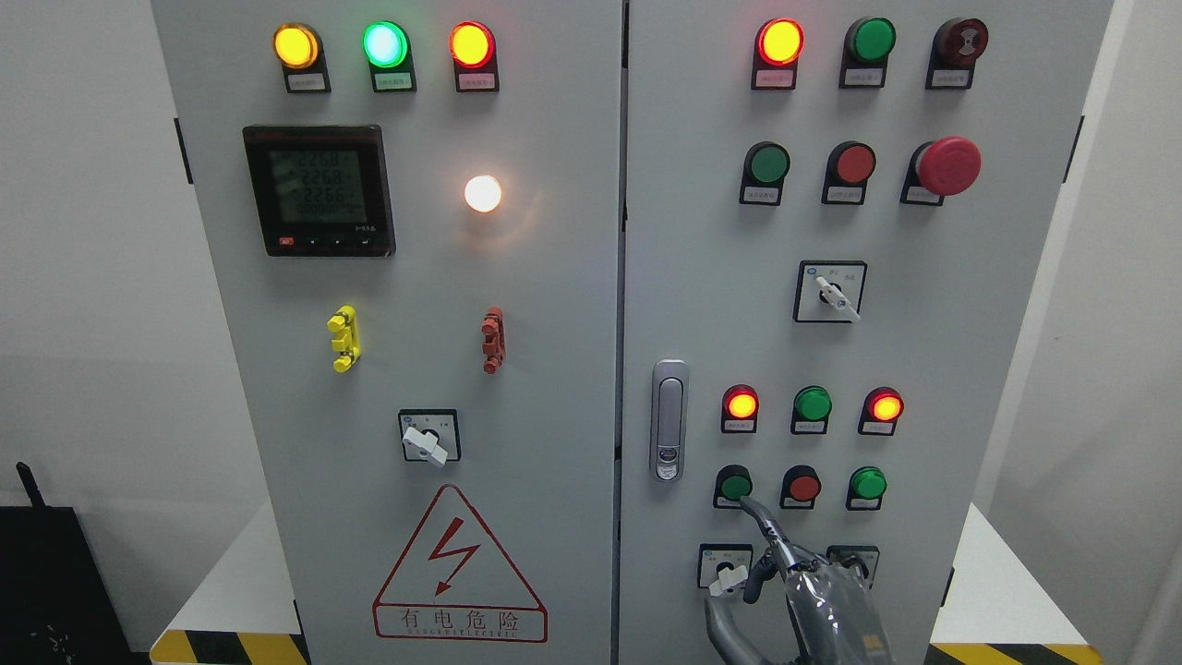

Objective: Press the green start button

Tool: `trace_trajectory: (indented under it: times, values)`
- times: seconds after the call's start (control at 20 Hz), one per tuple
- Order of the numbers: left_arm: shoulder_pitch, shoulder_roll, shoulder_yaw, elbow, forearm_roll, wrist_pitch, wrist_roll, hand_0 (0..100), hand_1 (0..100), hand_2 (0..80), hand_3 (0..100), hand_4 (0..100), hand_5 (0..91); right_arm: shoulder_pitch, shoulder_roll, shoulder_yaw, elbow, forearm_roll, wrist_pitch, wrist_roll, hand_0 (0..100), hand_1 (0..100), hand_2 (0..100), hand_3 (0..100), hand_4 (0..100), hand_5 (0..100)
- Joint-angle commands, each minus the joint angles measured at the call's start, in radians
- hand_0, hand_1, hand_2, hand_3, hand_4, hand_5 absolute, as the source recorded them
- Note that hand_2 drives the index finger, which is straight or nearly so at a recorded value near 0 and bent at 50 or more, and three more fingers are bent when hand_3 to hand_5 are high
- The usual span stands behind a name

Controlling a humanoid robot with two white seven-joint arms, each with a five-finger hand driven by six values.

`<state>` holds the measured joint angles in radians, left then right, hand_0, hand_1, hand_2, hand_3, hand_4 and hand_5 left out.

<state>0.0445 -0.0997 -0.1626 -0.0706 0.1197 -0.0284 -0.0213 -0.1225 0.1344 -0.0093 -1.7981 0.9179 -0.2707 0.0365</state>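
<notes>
The right hand (785, 577) is raised from the bottom edge against the lower part of the right cabinet door (970, 323). One finger (757, 515) is stretched up and left, the others curled in, and nothing is grasped. Its tip is seen at the lower right edge of the green button (735, 486), first in the bottom row; touching or just short cannot be told. A red button (803, 487) sits just beside it, and a door handle (669, 420) to the left.

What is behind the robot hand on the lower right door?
The robot hand partly covers a selector switch; only its frame edge shows, its knob is hidden. Its finger reaches the green button.
</notes>
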Motion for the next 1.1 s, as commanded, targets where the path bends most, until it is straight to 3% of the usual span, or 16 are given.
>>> trace_trajectory:
  times: [0.0, 0.6, 1.05]
  values:
    - [0.000, 0.000, 0.000, 0.000, 0.000, -0.001, 0.000, 12, 56, 0.0, 0, 0, 0.0, 0.050, 0.001, -0.020, -0.073, -0.094, 0.016, 0.002, 51, 34, 0, 72, 62, 48]
    - [0.000, 0.000, 0.000, 0.000, 0.000, -0.001, 0.000, 12, 56, 0.0, 0, 0, 0.0, 0.149, -0.001, 0.000, -0.164, -0.457, 0.100, 0.005, 64, 37, 0, 68, 58, 40]
    - [0.000, 0.000, 0.000, 0.000, 0.000, -0.001, 0.000, 12, 56, 0.0, 0, 0, 0.0, 0.188, -0.001, 0.025, -0.207, -0.642, 0.145, 0.005, 59, 36, 0, 60, 51, 31]
